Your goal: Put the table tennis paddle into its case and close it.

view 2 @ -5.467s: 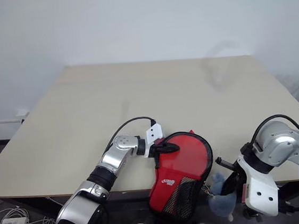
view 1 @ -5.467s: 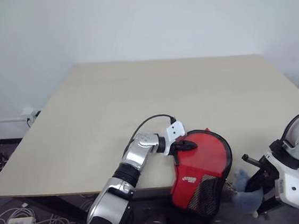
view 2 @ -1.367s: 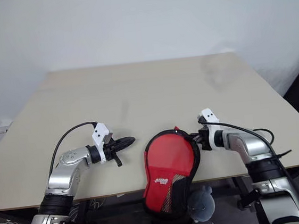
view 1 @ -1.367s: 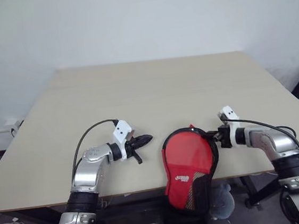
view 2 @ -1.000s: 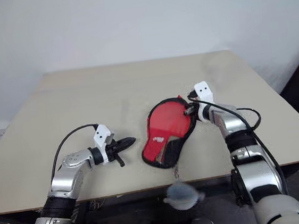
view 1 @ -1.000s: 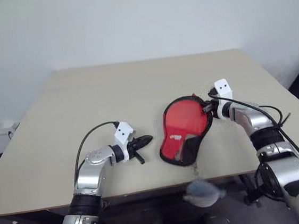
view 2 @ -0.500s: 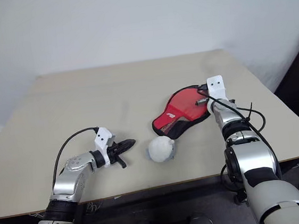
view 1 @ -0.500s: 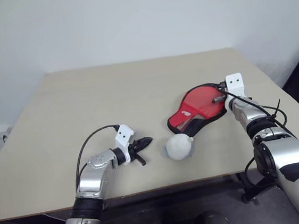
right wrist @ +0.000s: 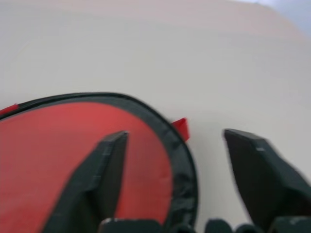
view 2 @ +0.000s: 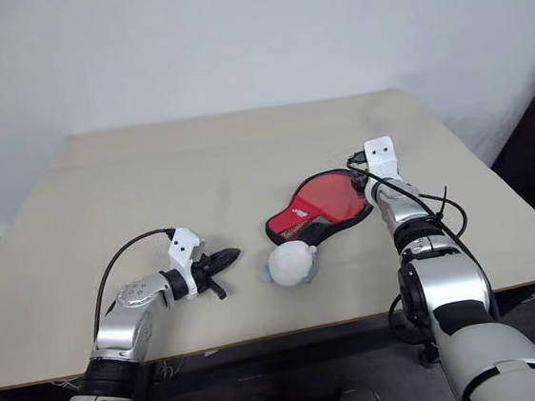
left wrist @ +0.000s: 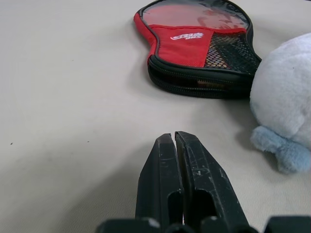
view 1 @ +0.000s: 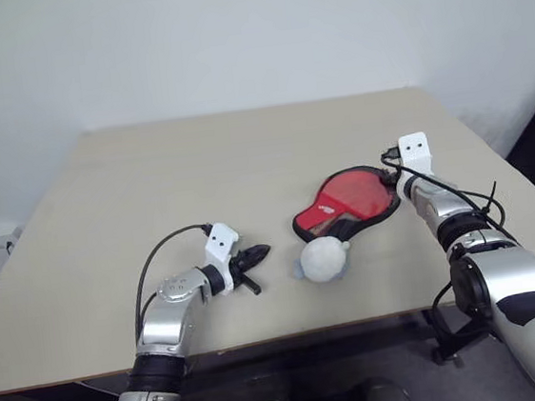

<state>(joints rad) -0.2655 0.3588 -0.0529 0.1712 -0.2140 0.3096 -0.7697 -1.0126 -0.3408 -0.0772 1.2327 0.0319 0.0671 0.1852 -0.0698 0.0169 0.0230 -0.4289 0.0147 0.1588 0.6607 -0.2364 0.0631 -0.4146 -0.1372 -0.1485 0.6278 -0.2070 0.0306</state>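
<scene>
The case (view 1: 349, 203) lies flat on the table, right of the middle, its see-through side up. The table tennis paddle (view 1: 356, 189) is inside it; its red face shows through. My right gripper (right wrist: 176, 135) is open at the case's round end, one finger over the red face and the other over bare table, with nothing held. A small red tab (right wrist: 180, 128) sticks out of the black rim there. My left gripper (view 1: 259, 253) is shut and empty, resting low over the table left of the case and pointing towards its narrow end (left wrist: 199, 80).
A pale grey plush lump (view 1: 322, 259) sits on the table against the case's narrow end, between my two grippers. The table (view 1: 198, 179) has open surface at the back and left. Its right edge runs close beside my right arm.
My right gripper has opened and let go of the case, which now lies flat. Before that it carried the case from the front edge farther onto the table. The left gripper moved a little to the left.
</scene>
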